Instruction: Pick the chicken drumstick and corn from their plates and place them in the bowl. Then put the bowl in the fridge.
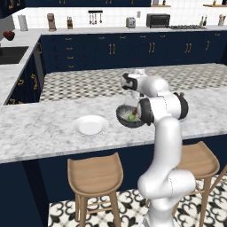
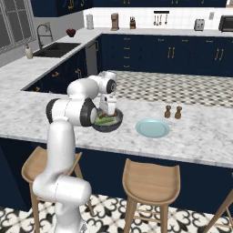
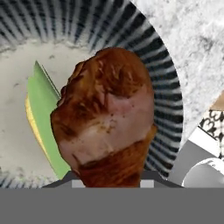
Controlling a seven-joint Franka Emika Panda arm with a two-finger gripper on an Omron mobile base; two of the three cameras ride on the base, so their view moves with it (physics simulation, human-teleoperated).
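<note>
Clamped in the gripper [image 3: 111, 183], the chicken drumstick [image 3: 107, 131] hung over the bowl [image 3: 168, 87], where the corn [image 3: 41, 122] already lay.

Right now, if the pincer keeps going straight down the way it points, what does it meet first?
The pincer is shut on the chicken drumstick, which would probably meet the bowl first, its pale inside beside the corn. Depth is hard to judge.
</note>
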